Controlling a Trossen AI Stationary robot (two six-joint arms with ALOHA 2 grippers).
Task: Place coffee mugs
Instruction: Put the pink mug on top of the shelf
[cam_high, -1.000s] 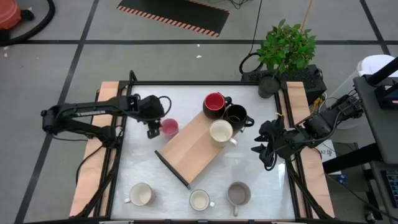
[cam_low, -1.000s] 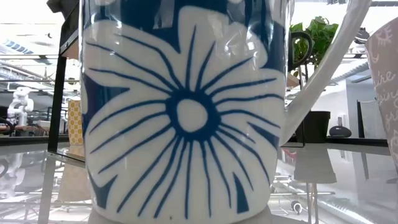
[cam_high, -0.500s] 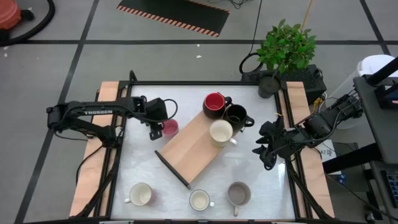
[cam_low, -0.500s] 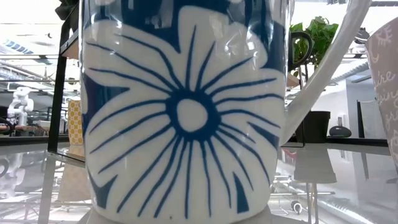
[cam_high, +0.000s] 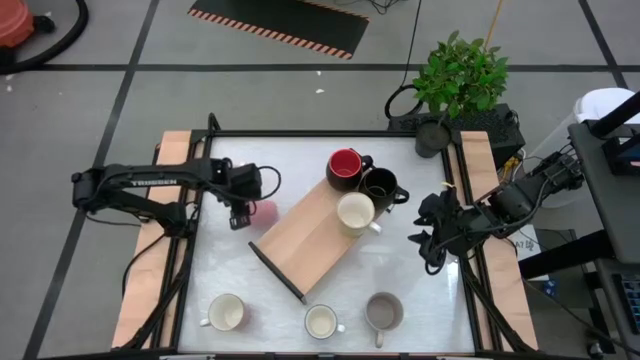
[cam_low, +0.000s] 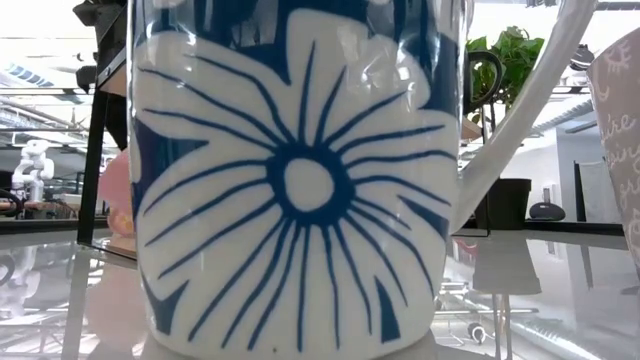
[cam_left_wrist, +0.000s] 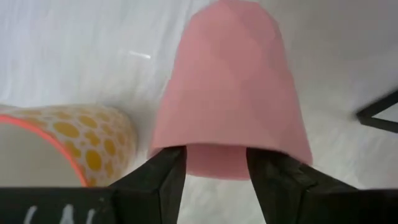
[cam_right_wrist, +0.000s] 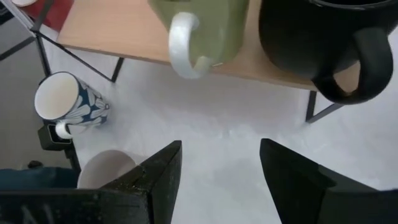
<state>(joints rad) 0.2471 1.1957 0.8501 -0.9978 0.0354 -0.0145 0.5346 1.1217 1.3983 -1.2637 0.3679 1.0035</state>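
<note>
Mostly hidden pink mug (cam_left_wrist: 233, 93) pinched by left gripper (cam_left_wrist: 214, 171); right gripper (cam_right_wrist: 221, 165) spread, empty.

Grey floor (cam_high: 90, 40) with dark lines, potted plant (cam_high: 460, 75)

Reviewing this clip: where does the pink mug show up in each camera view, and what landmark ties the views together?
High view: pink mug left of the wooden shelf, at the left gripper.
Low view: a pink blur at the left edge, behind the blue-flowered mug.
Left wrist view: centre, between the fingers.
Right wrist view: not in it.
Shared landmark: the blue-flowered mug.
</note>
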